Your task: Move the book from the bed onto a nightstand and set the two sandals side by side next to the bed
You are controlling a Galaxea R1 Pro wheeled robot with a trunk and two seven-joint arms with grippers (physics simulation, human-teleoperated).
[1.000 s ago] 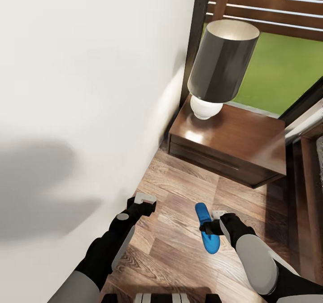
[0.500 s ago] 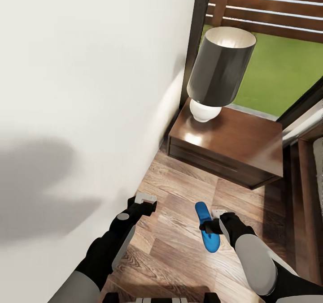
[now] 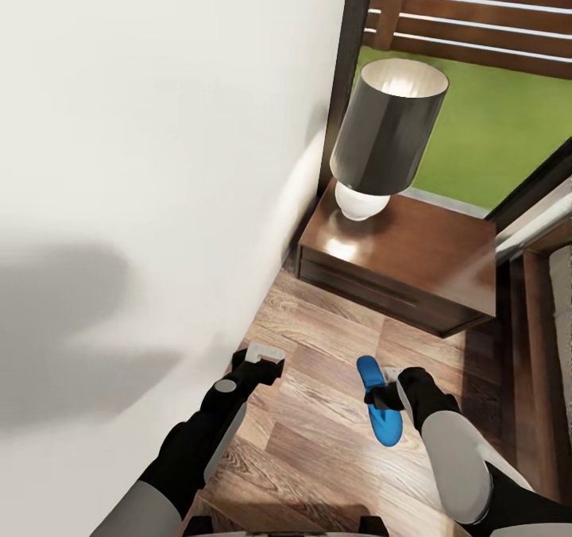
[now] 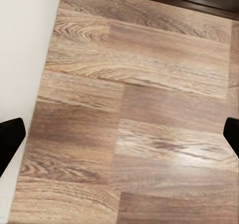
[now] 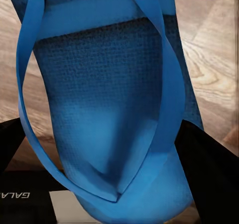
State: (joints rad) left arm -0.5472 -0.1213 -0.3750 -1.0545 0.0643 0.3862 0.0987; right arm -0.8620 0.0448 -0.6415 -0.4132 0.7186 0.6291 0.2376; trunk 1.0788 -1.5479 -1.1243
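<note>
1 sandal (image 3: 378, 400), 1 nightstand (image 3: 413, 255).

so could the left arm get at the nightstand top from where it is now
Probably yes. The left gripper is open and empty above bare floor, with nothing between it and the nightstand ahead. The lamp takes the near-wall corner, so the free top lies further right, a longer stretch.

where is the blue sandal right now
The sandal is in the right gripper, low and right of centre in the head view, above the wooden floor in front of the nightstand.
</note>
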